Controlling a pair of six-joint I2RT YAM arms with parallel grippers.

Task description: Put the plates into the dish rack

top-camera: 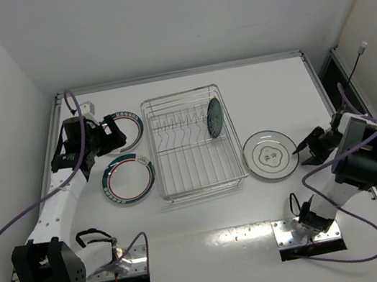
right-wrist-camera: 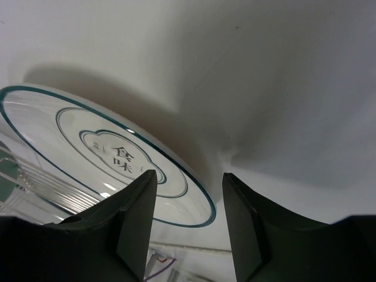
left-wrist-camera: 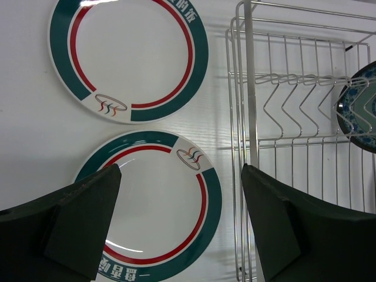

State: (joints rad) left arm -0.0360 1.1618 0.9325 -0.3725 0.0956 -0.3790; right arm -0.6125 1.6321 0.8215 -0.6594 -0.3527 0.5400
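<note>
The dish rack stands mid-table, with the small teal plate upright in its prongs. Two white plates with green-and-red rims lie left of it, one far and one near. My left gripper hovers open and empty above them. In the left wrist view its fingers frame the near plate, below the far plate. The pale grey plate lies right of the rack. My right gripper is open and low at its right rim, one finger over the plate and one over the table.
The rack's wire wall stands close to the right of my left gripper. White walls enclose the table at the back and sides. Purple cables trail from both arms near the front edge.
</note>
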